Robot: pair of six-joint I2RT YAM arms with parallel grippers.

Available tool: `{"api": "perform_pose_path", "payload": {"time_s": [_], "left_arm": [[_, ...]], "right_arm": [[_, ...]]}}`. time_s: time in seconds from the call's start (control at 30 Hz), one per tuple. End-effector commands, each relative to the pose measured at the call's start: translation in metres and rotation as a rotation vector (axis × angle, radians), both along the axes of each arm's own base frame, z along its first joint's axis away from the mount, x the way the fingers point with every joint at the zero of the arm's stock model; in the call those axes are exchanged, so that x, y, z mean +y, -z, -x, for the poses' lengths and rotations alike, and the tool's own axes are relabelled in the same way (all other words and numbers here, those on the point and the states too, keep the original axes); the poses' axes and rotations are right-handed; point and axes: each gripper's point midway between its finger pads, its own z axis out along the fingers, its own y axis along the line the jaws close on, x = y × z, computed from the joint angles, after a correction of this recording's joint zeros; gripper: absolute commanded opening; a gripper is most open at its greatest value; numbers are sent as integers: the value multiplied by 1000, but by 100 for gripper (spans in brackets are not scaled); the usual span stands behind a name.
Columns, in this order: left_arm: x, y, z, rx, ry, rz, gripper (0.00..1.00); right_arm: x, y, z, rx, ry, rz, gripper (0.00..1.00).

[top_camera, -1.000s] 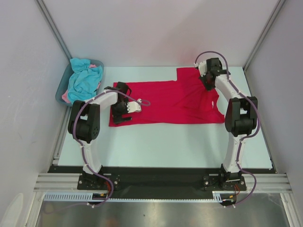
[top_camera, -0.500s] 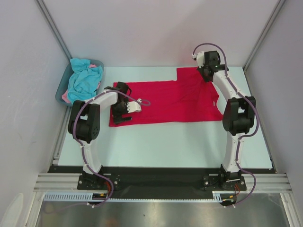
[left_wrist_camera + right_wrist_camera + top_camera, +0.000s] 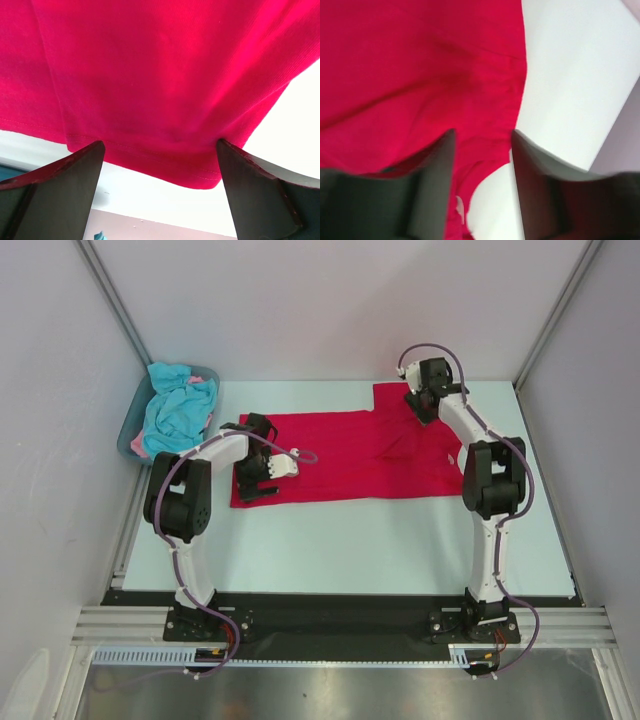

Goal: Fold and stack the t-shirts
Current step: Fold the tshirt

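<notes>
Top external view showed a red t-shirt (image 3: 340,455) partly folded beneath both hands. The left gripper (image 3: 260,474) hung wide open over the hem, holding nothing. The right gripper (image 3: 420,406) stood partly open above a sleeve, also empty. Folding looked already under way; next, each would need to pinch an edge.

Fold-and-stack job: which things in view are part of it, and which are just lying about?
Job:
- red t-shirt, partly folded on the table
- turquoise t-shirt, heaped in the tub
- pink cloth under it, probably another shirt

Lying about:
- the grey-blue tub itself, which only holds the waiting shirts
</notes>
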Motion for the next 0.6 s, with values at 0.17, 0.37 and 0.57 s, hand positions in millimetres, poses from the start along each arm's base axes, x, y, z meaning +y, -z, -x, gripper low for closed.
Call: {"api": "perform_pose_path", "payload": {"time_s": [0.17, 0.37, 0.57], "left_arm": [[-10, -12, -5, -39, -15, 31, 100], [-11, -10, -3, -35, -21, 37, 100], [-13, -12, -1, -38, -23, 48, 100]], "right_arm": [[-4, -22, -6, -88, 32, 56, 71], [4, -22, 21, -6, 9, -13, 68], [-13, 17, 68, 124, 36, -2, 64]]}}
